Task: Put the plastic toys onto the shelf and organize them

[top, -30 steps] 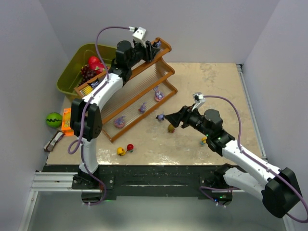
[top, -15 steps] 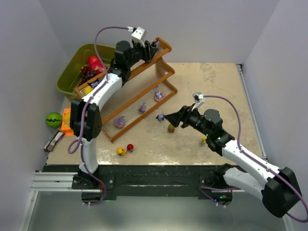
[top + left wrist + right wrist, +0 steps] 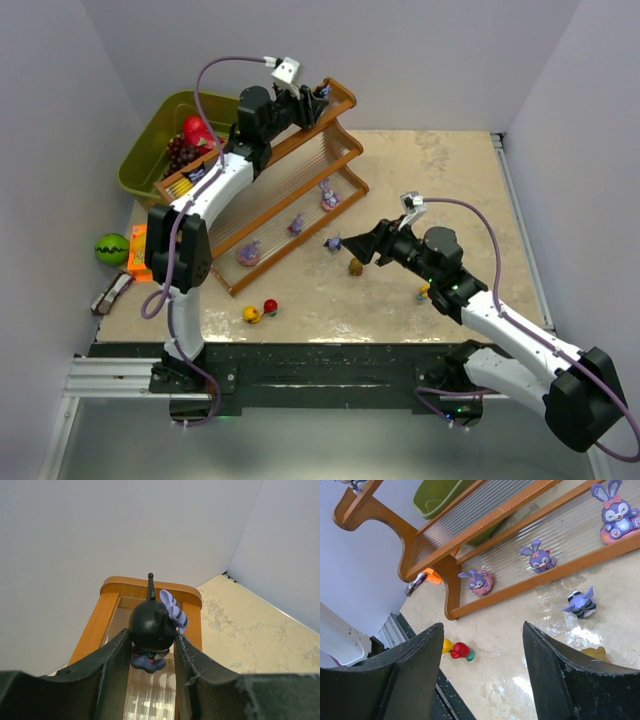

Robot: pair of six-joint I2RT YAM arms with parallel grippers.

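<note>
Left arm edged slightly toward upper left since earlier frame; right arm unchanged. Left gripper (image 3: 151,647) fingers clamped on dark blue-black round figurine with lilac striped bow (image 3: 150,622), over far end of top tier of long orange-brown wooden stepped shelf with clear ribbed tiers (image 3: 300,238); contact with tier unclear. Right gripper (image 3: 482,630) spread wide, empty, above beige marbled tabletop (image 3: 440,170), centre frame. Three purple bunny figurines (image 3: 537,557) on lowest tier. Lilac striped figurine (image 3: 580,604) and olive round toy (image 3: 596,653) on tabletop near shelf front; red toy (image 3: 270,306) just beside yellow toy (image 3: 252,315), lower left

bin (image 3: 148,145): left of the left fingers (image 3: 112,670)
fruit (image 3: 196,128), grapes (image 3: 180,152): inside bin
ball (image 3: 112,248): further left, nearer
</note>
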